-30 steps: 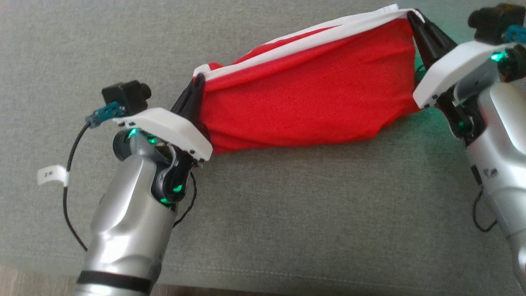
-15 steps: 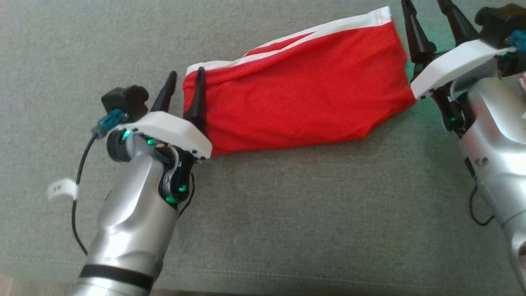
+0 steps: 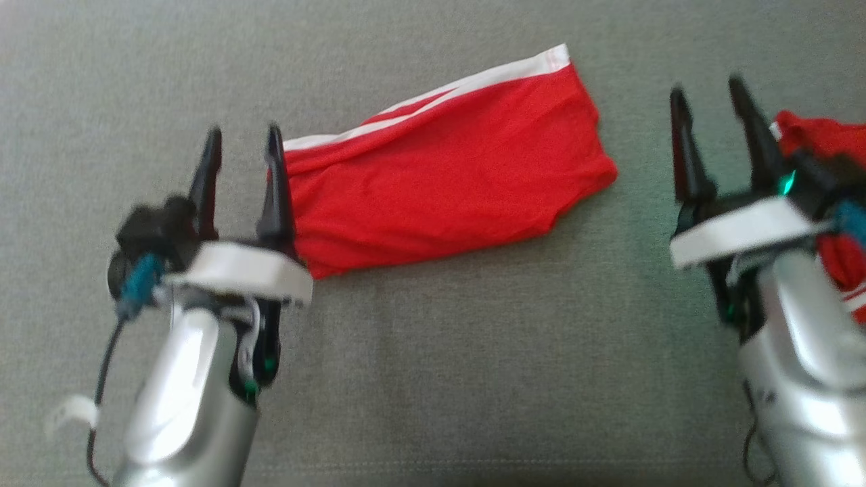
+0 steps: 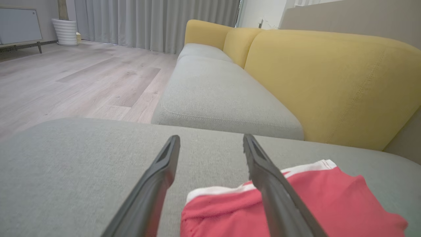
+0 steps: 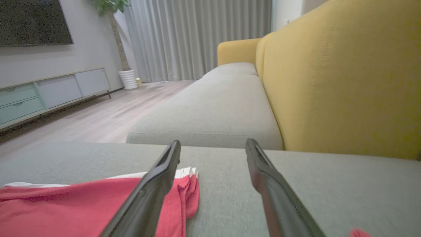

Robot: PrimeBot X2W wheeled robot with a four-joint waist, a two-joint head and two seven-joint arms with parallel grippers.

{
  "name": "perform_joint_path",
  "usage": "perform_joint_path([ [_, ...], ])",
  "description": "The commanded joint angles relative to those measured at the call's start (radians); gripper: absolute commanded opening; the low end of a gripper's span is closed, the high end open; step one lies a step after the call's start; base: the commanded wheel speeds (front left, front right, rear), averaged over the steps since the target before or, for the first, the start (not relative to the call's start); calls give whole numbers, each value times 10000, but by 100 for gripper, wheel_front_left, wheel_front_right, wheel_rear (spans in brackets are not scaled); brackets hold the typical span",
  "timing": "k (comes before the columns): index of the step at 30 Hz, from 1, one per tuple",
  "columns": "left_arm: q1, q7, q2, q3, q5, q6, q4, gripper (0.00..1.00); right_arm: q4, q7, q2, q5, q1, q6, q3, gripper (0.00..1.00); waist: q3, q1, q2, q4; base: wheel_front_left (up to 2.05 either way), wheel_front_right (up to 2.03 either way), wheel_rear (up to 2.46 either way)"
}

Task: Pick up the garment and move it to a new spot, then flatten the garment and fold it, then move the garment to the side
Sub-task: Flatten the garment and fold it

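Observation:
The garment [image 3: 440, 176] is red with a white band along its far edge and lies folded in a long strip on the grey cushion [image 3: 433, 379]. My left gripper [image 3: 243, 132] stands open at the strip's left end, its right finger over the cloth edge and nothing between the jaws. My right gripper [image 3: 707, 88] is open too, a short gap to the right of the strip's right end. In the left wrist view the garment [image 4: 329, 197] lies under and right of the open left gripper [image 4: 210, 138]. In the right wrist view the garment [image 5: 65, 204] lies to the left of the open right gripper [image 5: 213, 143].
Another red cloth [image 3: 825, 142] with white trim lies at the right edge, behind my right wrist. A yellow backrest [image 4: 329, 82] runs along the right side of the grey seat cushions [image 5: 217, 108]. Wooden floor [image 4: 82, 75] lies beyond the cushion's edge.
Both grippers opened and let go of the garment's ends, then rose. The garment dropped from its stretched hold and now lies flat on the cushion.

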Motion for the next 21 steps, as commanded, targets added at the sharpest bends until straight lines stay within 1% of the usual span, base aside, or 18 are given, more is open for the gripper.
perform_joint_path([
  [1, 183, -118, 319, 314, 142, 53, -426, 100, -694, 94, 212, -256, 262, -9, -12, 100, -268, 0, 0, -177, 0, 0, 0],
  [3, 359, -118, 331, 311, 208, 72, -496, 100, -936, 214, 292, -445, 575, -9, -84, 100, -359, 0, 0, -215, 0, 0, 0],
  [12, 1592, -119, 393, 106, 594, 352, -525, 100, -3045, 1340, 949, -1121, 2841, -9, -692, 100, -855, 0, 0, -309, 0, 0, 0],
  [21, 1690, -119, 466, 41, 662, 416, -367, 100, -3825, 1825, 1185, -1434, 3502, -9, -994, 100, -903, 0, 0, -327, 0, 0, 0],
])
